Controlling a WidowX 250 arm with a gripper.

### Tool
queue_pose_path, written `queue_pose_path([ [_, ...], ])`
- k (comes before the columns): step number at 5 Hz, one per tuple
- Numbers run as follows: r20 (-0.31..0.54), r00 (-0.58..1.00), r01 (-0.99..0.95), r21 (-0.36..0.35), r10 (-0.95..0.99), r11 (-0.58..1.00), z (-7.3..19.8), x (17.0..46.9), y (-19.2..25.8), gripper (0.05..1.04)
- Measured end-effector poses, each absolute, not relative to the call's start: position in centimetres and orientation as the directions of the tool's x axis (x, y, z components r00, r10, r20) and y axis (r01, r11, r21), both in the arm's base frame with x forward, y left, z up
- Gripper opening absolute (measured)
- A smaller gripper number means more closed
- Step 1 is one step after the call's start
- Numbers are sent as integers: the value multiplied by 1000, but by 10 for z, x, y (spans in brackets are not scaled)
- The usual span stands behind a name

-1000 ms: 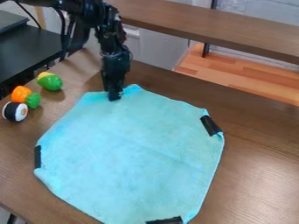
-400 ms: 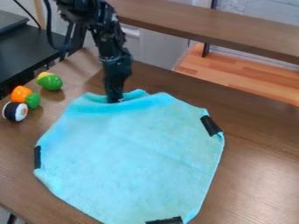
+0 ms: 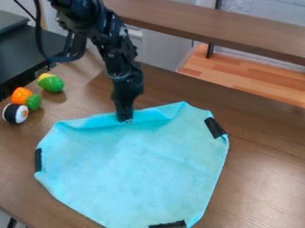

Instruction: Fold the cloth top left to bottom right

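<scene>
Now that the tool (image 3: 125,119), pinching the cloth (image 3: 131,169), has come inward from the far edge of the bench (image 3: 262,173): cloth on bench, upper rim drawn along, fold seemingly just begun.

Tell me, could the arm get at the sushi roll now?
Probably, if the pincer leaves the cloth: nothing covers the sushi roll, though the orange toy sits close behind it.
</scene>
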State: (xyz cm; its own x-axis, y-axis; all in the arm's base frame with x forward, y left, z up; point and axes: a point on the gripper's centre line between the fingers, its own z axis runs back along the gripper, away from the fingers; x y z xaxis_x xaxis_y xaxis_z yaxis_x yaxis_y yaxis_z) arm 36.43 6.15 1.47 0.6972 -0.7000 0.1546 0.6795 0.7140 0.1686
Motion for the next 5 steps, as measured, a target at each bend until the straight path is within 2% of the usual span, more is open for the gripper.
queue_pose_path([
  [2,154,595,758,219,-789,615,9,318,13,70],
  [5,167,529,801,225,-832,555,17,281,-37,70],
])
